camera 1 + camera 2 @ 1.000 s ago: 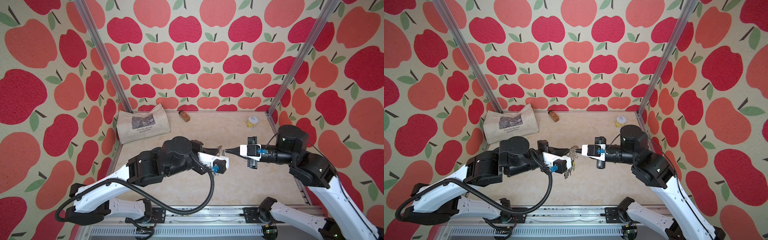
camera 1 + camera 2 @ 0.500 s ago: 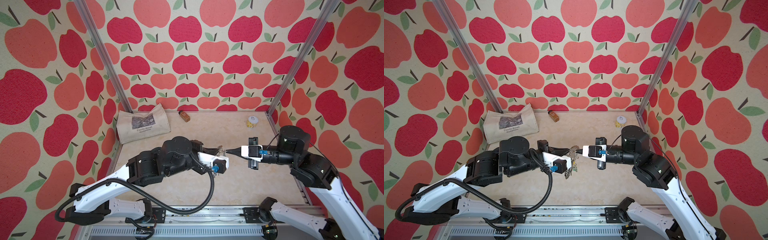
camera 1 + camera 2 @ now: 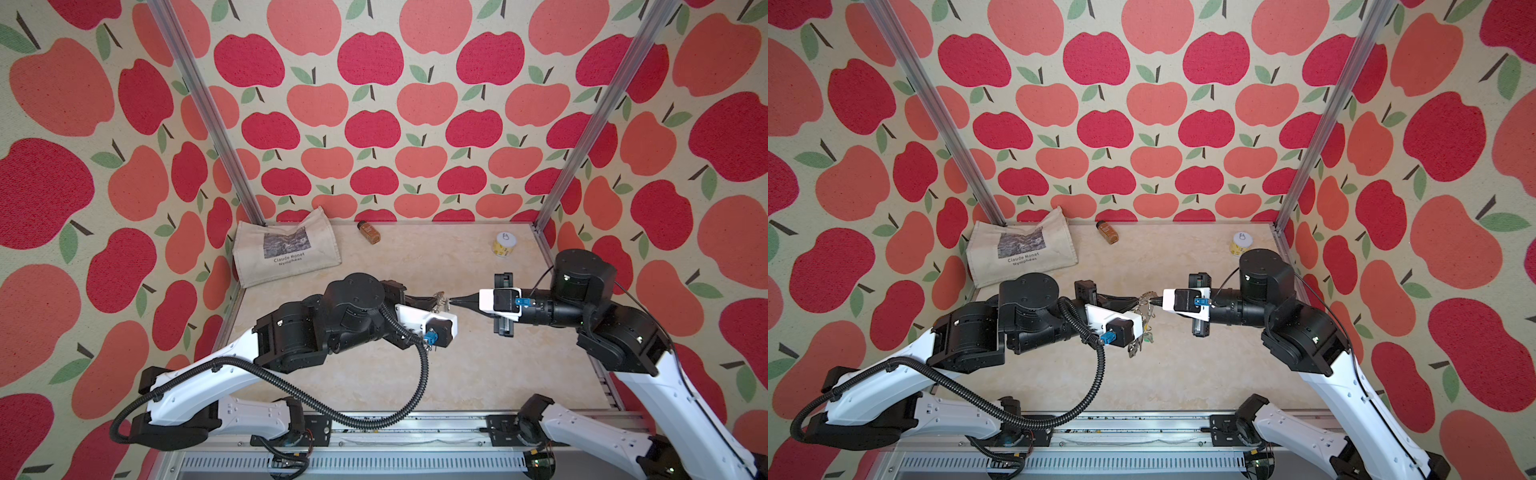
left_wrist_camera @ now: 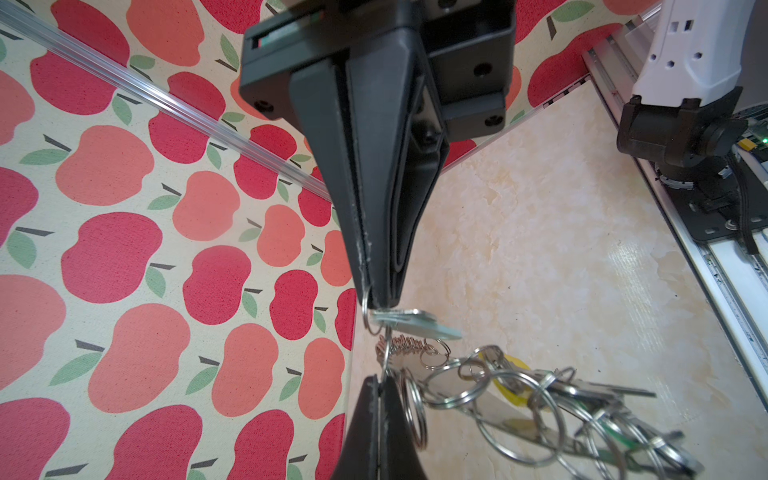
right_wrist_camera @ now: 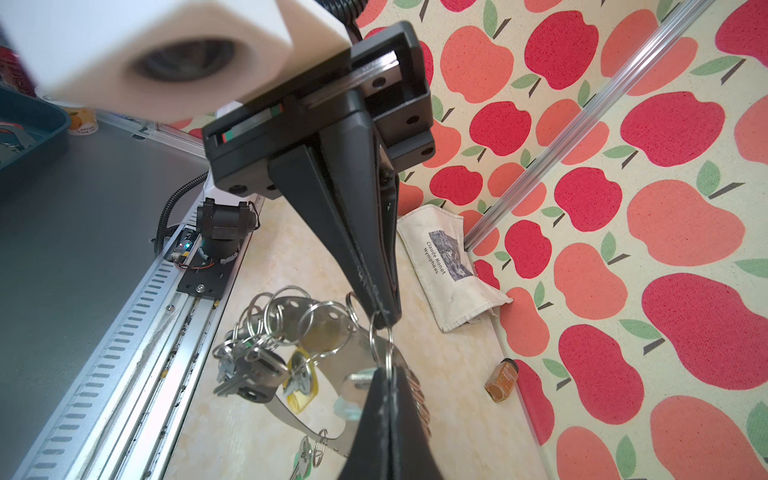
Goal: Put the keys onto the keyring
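Pinching tip to tip — left gripper (image 4: 379,386) clamped on keyring (image 5: 332,368), right gripper (image 4: 380,297) on keys (image 4: 415,324)

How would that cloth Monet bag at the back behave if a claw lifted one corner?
The cloth bag lies flat and creased, so it would probably droop and fold, not hold shape. It looks thin and empty, so likely light. Pushed, it may bunch up rather than slide.

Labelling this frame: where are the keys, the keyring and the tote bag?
keys (image 4: 432,329), left wrist view, on the pale mint tag.
keyring (image 5: 328,338), right wrist view, on the metal plate.
tote bag (image 3: 286,249), in a top view, on its printed front.
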`<state>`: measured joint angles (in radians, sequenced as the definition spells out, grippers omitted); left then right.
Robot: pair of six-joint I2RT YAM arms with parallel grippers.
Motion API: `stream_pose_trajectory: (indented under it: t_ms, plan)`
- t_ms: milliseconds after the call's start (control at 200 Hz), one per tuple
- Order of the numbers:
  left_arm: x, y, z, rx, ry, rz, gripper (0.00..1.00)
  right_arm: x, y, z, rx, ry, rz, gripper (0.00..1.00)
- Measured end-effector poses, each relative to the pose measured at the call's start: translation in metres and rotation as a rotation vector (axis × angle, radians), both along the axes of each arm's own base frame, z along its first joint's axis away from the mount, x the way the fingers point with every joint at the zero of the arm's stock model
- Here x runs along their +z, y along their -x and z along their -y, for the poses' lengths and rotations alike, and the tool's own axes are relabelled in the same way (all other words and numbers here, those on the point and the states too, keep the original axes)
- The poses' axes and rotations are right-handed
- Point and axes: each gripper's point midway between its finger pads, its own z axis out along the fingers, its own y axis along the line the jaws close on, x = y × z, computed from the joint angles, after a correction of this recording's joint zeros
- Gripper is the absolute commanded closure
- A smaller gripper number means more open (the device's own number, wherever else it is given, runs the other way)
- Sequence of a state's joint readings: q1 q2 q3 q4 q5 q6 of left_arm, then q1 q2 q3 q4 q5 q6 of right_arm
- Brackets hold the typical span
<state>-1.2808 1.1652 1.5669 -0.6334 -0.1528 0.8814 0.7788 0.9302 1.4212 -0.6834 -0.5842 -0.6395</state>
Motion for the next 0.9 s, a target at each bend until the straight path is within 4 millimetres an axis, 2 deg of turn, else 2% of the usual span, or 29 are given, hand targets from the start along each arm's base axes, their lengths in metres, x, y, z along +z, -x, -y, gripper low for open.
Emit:
stream_pose_trajectory:
  t_ms: [896]
  plan:
    - [-0.0001, -0.0012, -0.0006, 0.007, -0.002, 0.004, 1.0, 0.0022, 0.0038, 0.0015, 0.011, -0.008, 0.003, 1.0]
